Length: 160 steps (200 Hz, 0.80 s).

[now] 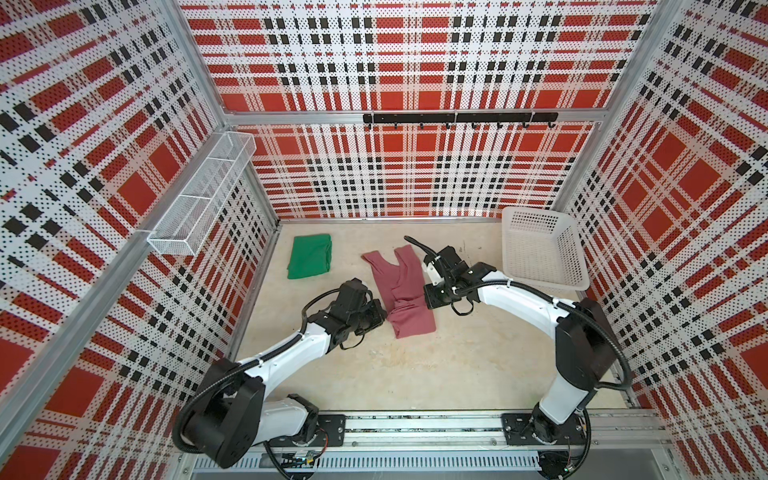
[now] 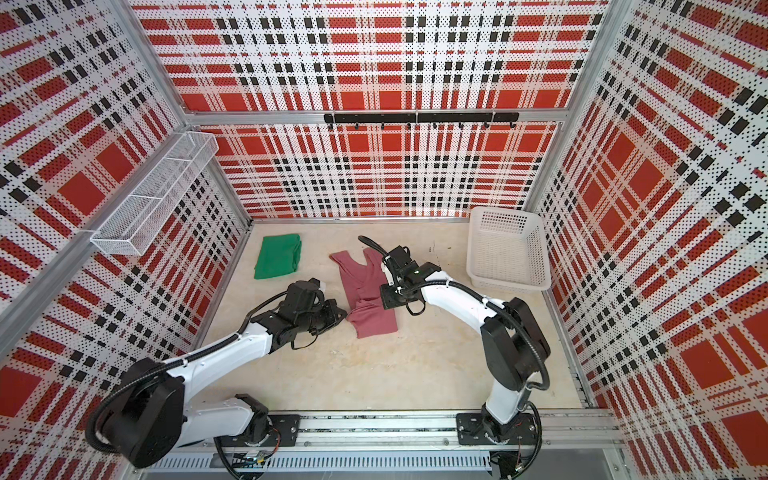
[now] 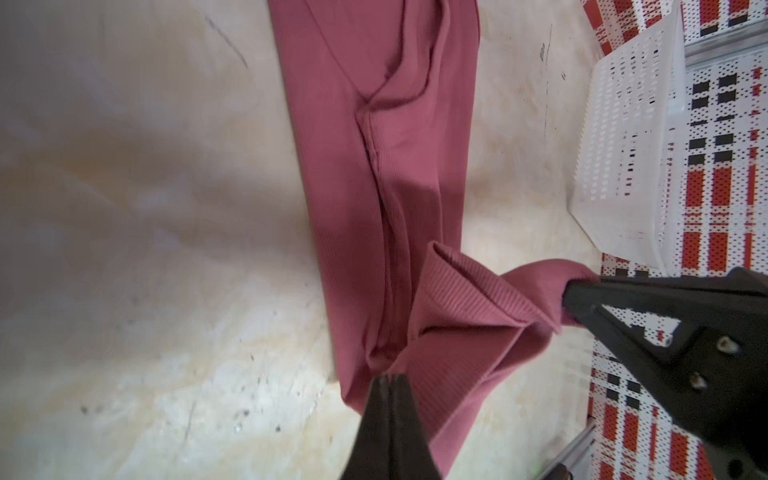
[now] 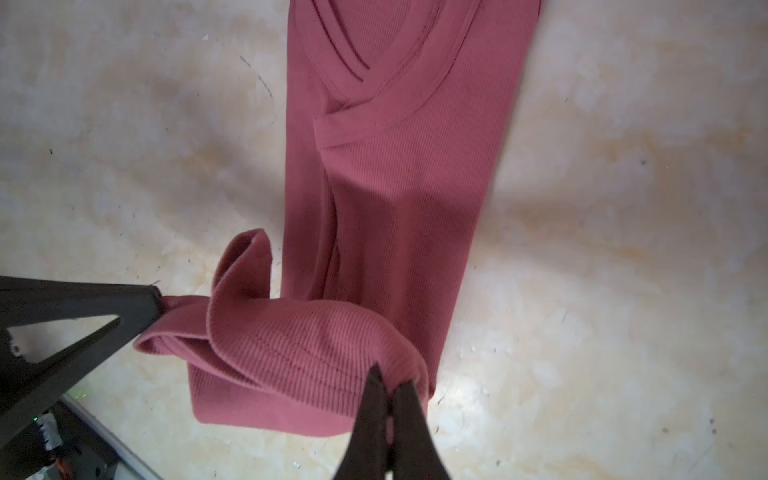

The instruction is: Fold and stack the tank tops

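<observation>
The left end effector [image 3: 388, 377] and right end effector [image 4: 388, 376] each pinch a side of the pink tank top [image 1: 401, 291], apparently near its hem, lying between them on the surface [image 1: 374, 374], so I would carry both sides evenly toward its far end, keeping light tension.

1. The green tank top [image 1: 309, 256] is folded into a neat rectangle and lies flat at the far left
2. The pink tank top [image 1: 400, 287] is folded lengthwise into a strip, straps rearward, with its hem end lifted and curling over
</observation>
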{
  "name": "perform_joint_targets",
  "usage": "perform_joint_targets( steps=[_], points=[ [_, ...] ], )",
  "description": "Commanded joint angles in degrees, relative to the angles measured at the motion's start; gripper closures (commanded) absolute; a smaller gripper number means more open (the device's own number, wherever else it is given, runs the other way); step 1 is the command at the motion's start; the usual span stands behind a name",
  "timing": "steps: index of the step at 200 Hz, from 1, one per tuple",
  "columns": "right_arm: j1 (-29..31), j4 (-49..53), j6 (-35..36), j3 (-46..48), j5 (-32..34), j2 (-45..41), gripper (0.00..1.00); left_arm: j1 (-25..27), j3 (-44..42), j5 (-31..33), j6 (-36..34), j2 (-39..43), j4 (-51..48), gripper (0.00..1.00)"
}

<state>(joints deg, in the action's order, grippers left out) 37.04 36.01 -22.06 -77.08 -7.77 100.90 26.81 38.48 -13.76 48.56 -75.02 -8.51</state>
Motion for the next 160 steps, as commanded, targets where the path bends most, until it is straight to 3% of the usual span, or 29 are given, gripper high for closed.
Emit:
perform_joint_targets(
  steps=[1,72,95,125,160],
  points=[
    [-1.88,-2.33,4.1,-3.87,-1.82,3.7,1.0,-2.57,3.8,-2.16,-6.62,-4.19,2.62,1.0],
    [-5.25,-3.64,5.91,-13.92,-6.02,15.66,1.0,-7.52,13.58,-5.49,-11.58,-20.46,7.28,1.0],
    [-6.46,-5.02,5.89,-16.69,-8.08,18.53,0.75,-9.62,16.54,-4.96,-12.87,-24.07,7.42,1.0],
    [-8.44,-6.56,5.19,-20.56,-10.17,20.3,0.55,-12.2,22.64,-4.5,-14.87,-26.89,6.94,0.64],
    [-8.99,-6.8,5.59,-17.53,-7.55,15.67,0.52,-12.09,25.88,-2.73,-15.74,-24.79,3.46,0.56]
  ],
)
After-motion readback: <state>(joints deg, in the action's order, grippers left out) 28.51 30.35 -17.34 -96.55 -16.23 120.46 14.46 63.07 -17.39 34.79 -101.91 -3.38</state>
